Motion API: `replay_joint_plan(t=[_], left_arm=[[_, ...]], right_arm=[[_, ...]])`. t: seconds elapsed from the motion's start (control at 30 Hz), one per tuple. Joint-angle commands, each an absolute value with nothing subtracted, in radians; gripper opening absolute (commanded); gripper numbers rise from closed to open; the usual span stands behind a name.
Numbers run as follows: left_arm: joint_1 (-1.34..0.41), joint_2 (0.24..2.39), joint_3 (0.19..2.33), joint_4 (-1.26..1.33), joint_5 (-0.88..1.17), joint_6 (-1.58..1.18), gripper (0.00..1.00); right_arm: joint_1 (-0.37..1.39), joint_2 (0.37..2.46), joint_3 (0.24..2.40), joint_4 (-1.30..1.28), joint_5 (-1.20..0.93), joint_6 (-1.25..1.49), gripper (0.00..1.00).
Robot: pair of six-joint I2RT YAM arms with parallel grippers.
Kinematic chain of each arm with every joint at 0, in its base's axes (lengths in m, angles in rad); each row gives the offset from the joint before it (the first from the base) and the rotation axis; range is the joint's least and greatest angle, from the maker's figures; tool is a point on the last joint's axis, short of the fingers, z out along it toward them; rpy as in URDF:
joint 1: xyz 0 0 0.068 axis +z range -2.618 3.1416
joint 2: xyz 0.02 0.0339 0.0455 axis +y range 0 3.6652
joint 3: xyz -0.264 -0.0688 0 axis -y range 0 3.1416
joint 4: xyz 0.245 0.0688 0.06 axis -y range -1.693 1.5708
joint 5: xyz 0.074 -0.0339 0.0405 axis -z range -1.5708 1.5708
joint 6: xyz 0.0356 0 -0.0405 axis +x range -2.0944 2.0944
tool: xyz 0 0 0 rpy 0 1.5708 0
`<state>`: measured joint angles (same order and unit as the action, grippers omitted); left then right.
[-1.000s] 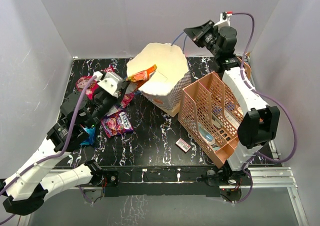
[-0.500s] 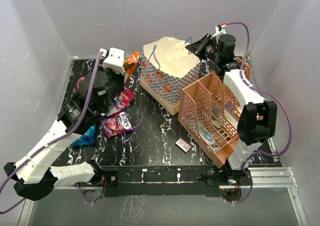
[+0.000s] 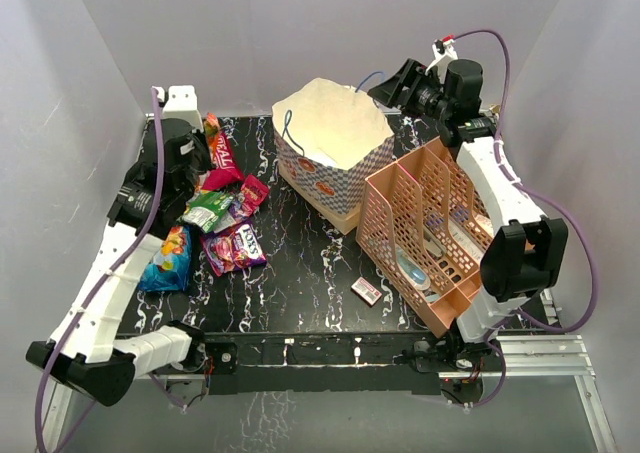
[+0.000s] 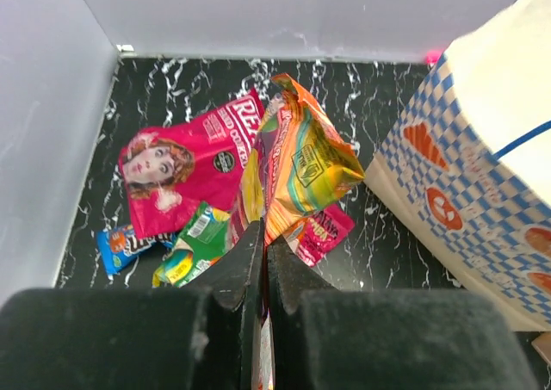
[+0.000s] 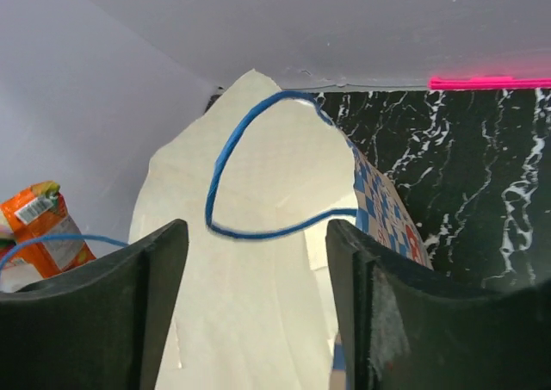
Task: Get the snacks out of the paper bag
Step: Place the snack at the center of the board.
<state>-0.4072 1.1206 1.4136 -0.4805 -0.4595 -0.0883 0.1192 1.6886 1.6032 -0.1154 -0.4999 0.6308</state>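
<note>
The blue-and-white checkered paper bag (image 3: 330, 168) stands with its white mouth up at the table's back centre. My left gripper (image 4: 265, 235) is shut on an orange striped snack packet (image 4: 306, 157) and holds it above the back left of the table (image 3: 213, 145). Under it lie other snacks: a pink-red bag (image 4: 185, 162), a green pack (image 3: 208, 210), a purple pack (image 3: 238, 245) and a blue pack (image 3: 168, 261). My right gripper (image 5: 256, 228) stands open over the bag's mouth. The blue cord handle (image 5: 225, 162) loops in front of its fingers, untouched.
A peach perforated rack (image 3: 420, 223) with items inside stands right of the paper bag, against my right arm. A small white-pink box (image 3: 367, 291) lies near the front centre. White walls close in the left, back and right.
My left arm swung left and back, carrying the orange packet out of the bag. My right gripper opened and let go of the bag's handle; the bag dropped back upright.
</note>
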Motion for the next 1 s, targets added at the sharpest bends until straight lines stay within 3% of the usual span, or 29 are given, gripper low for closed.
replay_joint_plan(t=[0.0, 0.2, 0.37, 0.53, 0.67, 0.8, 0.83, 0.97], left_arm=[[-0.340, 1.147, 1.370, -0.492, -0.397, -0.130, 0.00], [-0.334, 1.215, 1.288, -0.447, -0.681, 0.012, 0.00], [-0.337, 1.222, 1.100, -0.188, -0.868, 0.267, 0.00], [-0.338, 1.281, 0.975, -0.030, -0.879, 0.312, 0.00], [-0.337, 1.422, 0.992, -0.017, -0.866, 0.261, 0.00], [-0.337, 1.505, 1.063, -0.166, -0.791, 0.092, 0.00], [-0.336, 1.511, 1.066, -0.181, -0.778, 0.073, 0.03], [-0.337, 1.481, 1.094, -0.248, -0.718, 0.007, 0.31]], right_arm=[[0.103, 1.592, 1.670, -0.192, -0.511, 0.490, 0.75], [0.082, 1.515, 1.690, -0.269, -0.517, 0.416, 0.98], [0.069, 1.438, 1.677, -0.342, -0.562, 0.381, 0.98], [0.069, 1.313, 1.607, -0.411, -0.585, 0.335, 0.98], [0.069, 1.175, 1.529, -0.447, -0.532, 0.271, 0.98], [0.070, 1.032, 1.425, -0.453, -0.450, 0.229, 0.98], [0.070, 0.988, 1.405, -0.456, -0.427, 0.222, 0.99], [0.071, 0.893, 1.341, -0.473, -0.329, 0.211, 0.98]])
